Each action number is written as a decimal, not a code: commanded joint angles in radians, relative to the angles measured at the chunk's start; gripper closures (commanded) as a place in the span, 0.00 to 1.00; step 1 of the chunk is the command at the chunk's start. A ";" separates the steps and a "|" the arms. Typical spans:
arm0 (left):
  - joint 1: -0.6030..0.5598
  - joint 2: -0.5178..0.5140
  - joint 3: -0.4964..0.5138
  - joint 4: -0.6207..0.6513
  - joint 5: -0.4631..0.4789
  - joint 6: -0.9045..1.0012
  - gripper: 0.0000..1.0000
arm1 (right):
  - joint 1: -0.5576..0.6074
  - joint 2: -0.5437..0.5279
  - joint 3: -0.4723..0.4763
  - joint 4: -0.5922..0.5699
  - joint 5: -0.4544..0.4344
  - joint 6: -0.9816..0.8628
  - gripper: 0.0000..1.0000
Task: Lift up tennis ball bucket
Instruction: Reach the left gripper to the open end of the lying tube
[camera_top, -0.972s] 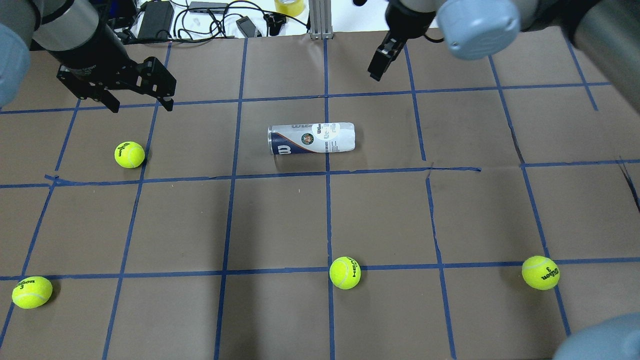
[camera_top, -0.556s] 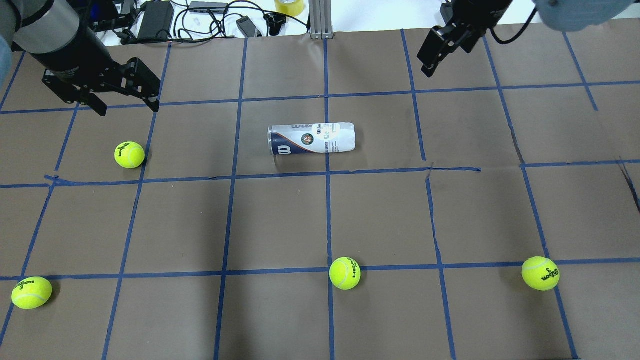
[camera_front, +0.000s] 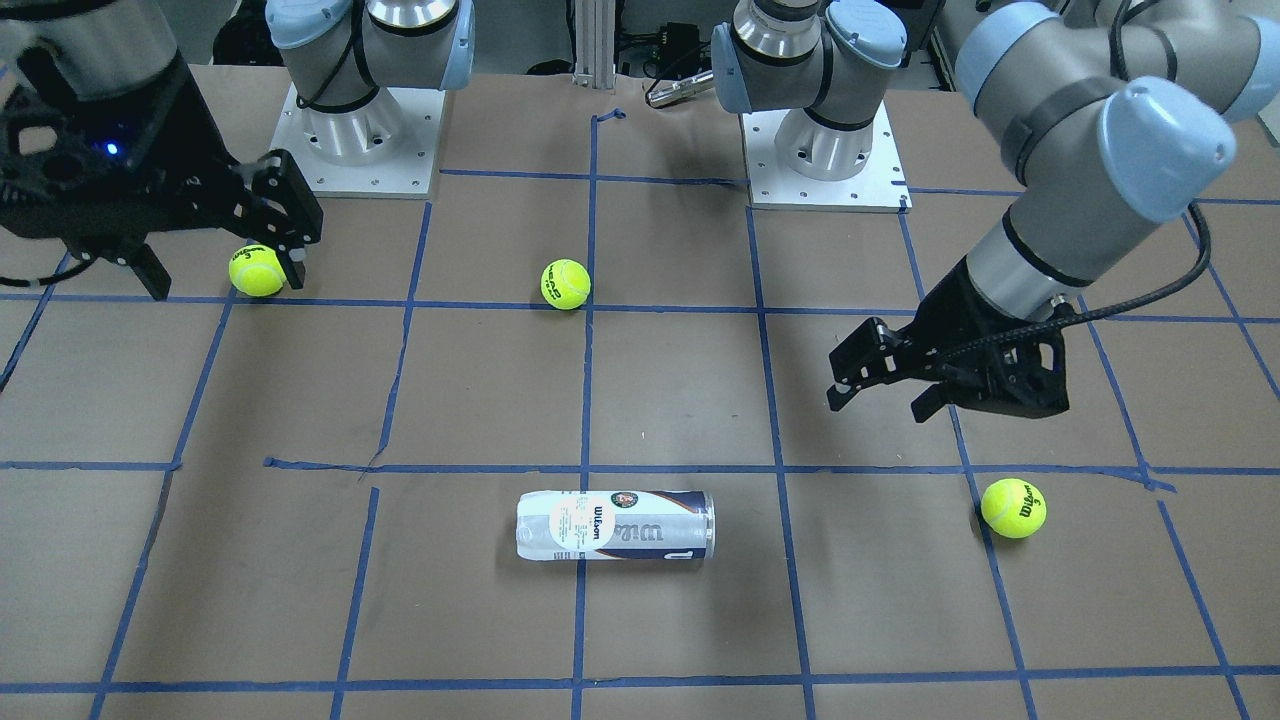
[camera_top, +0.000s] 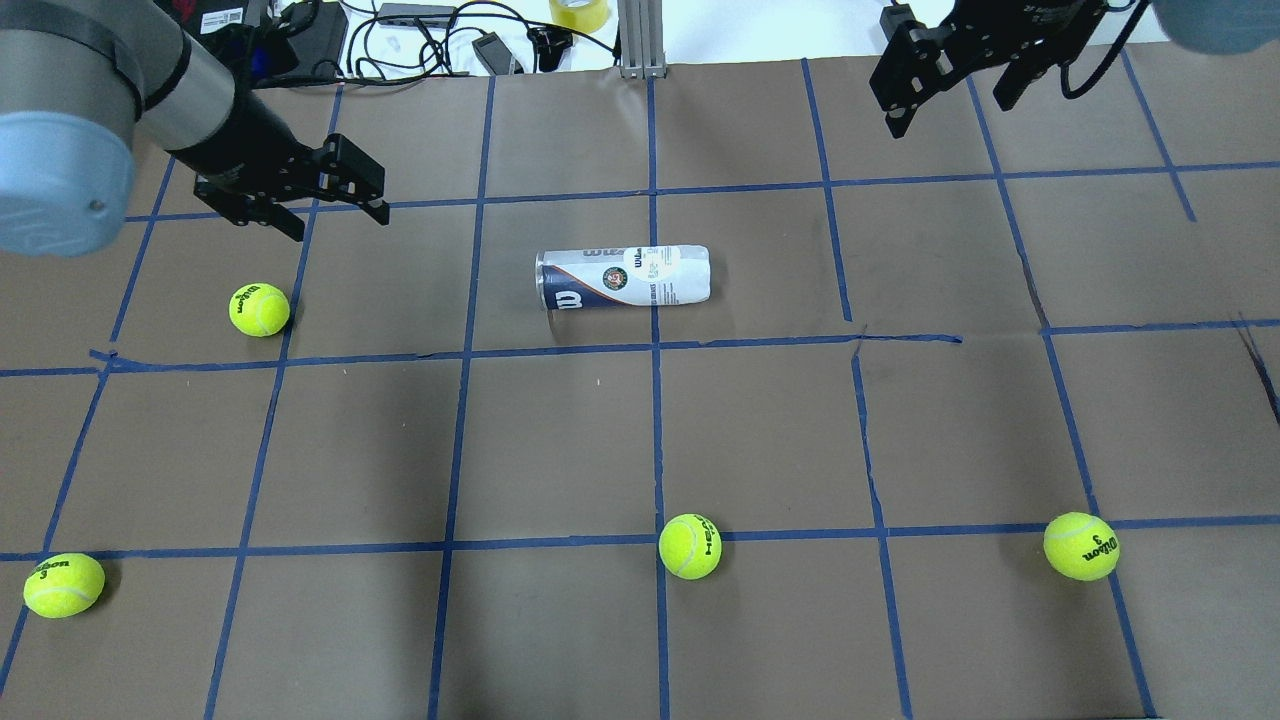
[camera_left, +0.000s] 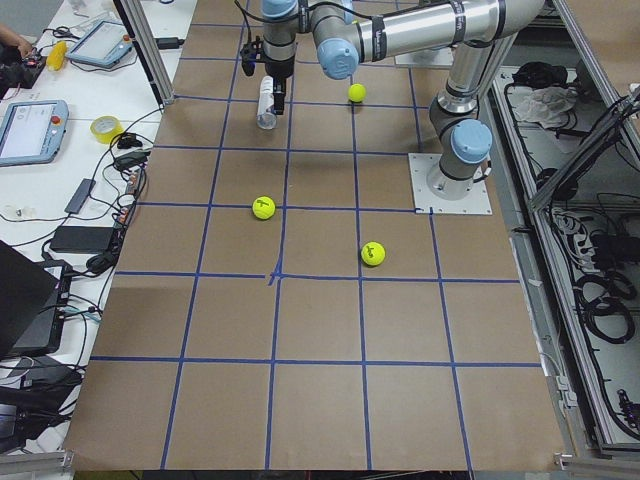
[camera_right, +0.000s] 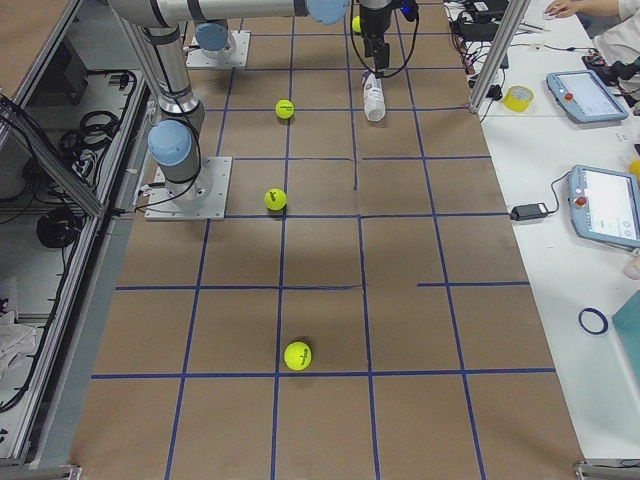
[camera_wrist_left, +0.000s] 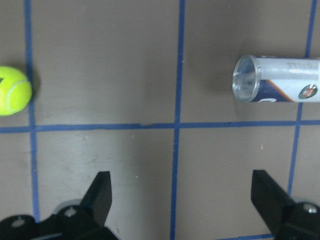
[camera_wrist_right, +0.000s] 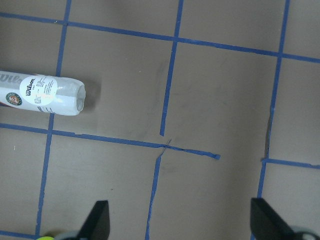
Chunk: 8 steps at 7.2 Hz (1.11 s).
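Note:
The tennis ball bucket (camera_top: 622, 278) lies on its side near the middle of the brown table, open metal rim toward the robot's left; it also shows in the front view (camera_front: 615, 526). My left gripper (camera_top: 338, 222) is open and empty, hovering to the left of the bucket and a little farther back; its wrist view shows the bucket's rim end (camera_wrist_left: 277, 86) at upper right, ahead of the open fingers (camera_wrist_left: 100, 195). My right gripper (camera_top: 948, 115) is open and empty, high at the far right; its wrist view shows the bucket's closed end (camera_wrist_right: 42, 95) at left.
Several yellow-green tennis balls lie around: one (camera_top: 259, 309) below the left gripper, one (camera_top: 63, 584) near left, one (camera_top: 690, 546) near centre, one (camera_top: 1081, 546) near right. Cables and devices (camera_top: 400, 30) and a metal post (camera_top: 640, 40) line the far edge.
The left gripper has moved right, toward the bucket. The right gripper has moved right and toward the far edge. The bucket and balls have not moved.

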 joint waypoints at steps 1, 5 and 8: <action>0.000 -0.099 -0.025 0.130 -0.096 -0.011 0.00 | 0.001 -0.024 0.028 0.023 -0.004 0.103 0.00; -0.058 -0.256 -0.026 0.270 -0.244 -0.065 0.00 | 0.001 -0.022 0.032 0.029 -0.016 0.093 0.00; -0.080 -0.356 -0.023 0.315 -0.363 -0.065 0.00 | 0.001 -0.022 0.034 0.031 -0.021 0.094 0.00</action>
